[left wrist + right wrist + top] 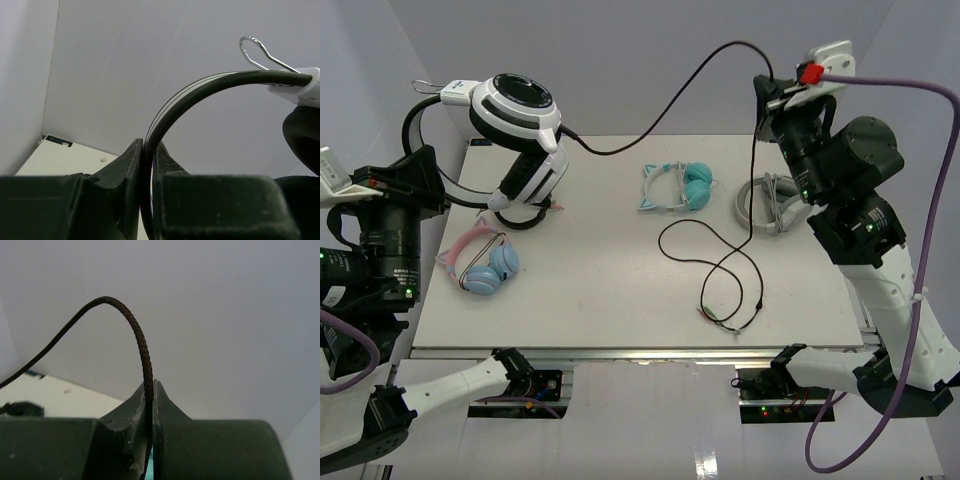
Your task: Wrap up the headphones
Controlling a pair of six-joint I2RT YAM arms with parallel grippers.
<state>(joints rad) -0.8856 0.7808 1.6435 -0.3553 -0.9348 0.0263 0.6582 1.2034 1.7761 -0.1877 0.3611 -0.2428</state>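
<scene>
You hold the headphones (520,110) lifted above the far left corner of the table (620,300). They are white with black trim. The upper ear cup faces upward and shows black and white rings. The second cup hangs just below it, over the table's left part. A dark headband (200,90) curves out from the cups beyond the table's left edge. In the left wrist view it ends in a white piece with a thin metal wire loop on it.

Your left gripper (148,150) is beside the table's left edge. Its fingers are drawn narrow and pinch the headband between them.

The thin black cable (720,250) leaves the headphones and sags over the far edge of the table. It then rises to your right gripper (151,390), which is above the far right corner. There the fingers are pressed together on the cable, which looks braided in the right wrist view. From this gripper the cable drops straight down to the table and lies in loose loops on the near right part.

Also on the table are pink and blue cat-ear headphones (480,260) near the left edge and teal cat-ear headphones (680,187) near the far edge. Grey and white headphones (765,203) lie near the right edge, partly under the right arm.
</scene>
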